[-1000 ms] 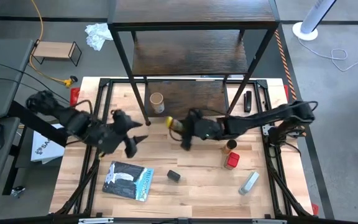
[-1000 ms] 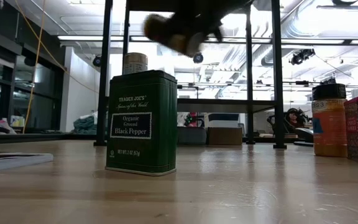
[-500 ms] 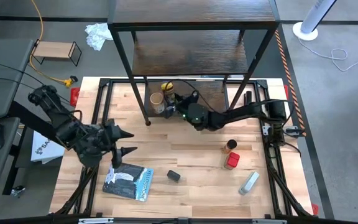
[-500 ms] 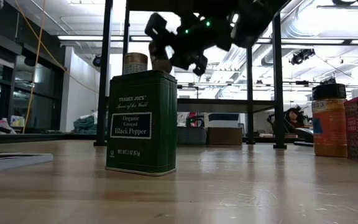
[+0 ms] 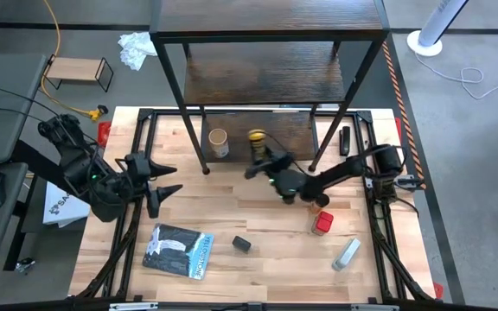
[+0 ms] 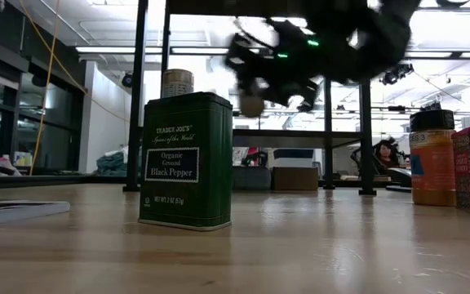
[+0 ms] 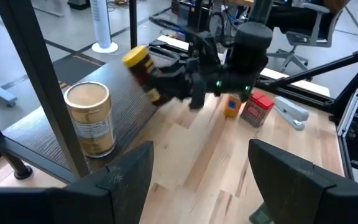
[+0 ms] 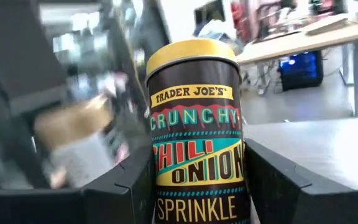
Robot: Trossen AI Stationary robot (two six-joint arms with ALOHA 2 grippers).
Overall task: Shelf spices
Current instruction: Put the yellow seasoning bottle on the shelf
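Note:
My right gripper (image 5: 263, 158) is shut on the yellow-lidded jar (image 5: 256, 137) over the near edge of the dark shelf's (image 5: 266, 82) lowest board. In the left wrist view this jar (image 7: 139, 64) is in the air, tilted. The tan-lidded jar (image 5: 219, 141) stands on that board on its base. The brown jar (image 5: 320, 203), the red container (image 5: 322, 224) and the small dark tin (image 5: 242, 244) stand on the table. My left gripper (image 5: 169, 179) is open above the table's left part, touching nothing. My right gripper pinches the yellow-lidded jar by the lower half of its body (image 8: 197, 199), one finger (image 8: 126, 190) on each side. It reaches in from the table's right. The jar is lifted clear and tilted, with its lid (image 7: 134, 56) pointing away from the gripper.
A flat blue-grey packet (image 5: 178, 250) lies near the table's left near corner, and a grey-white stapler (image 5: 346, 253) lies near the right. The shelf's thin black legs (image 5: 199, 142) stand on the table's far half. Bare wood shows in the middle of the table.
My right gripper carried the yellow-lidded jar from over the table's middle toward the far edge and up to the shelf's lowest board beside the tan-lidded jar, then a little way right. My left gripper drew back toward the table's left, staying open.

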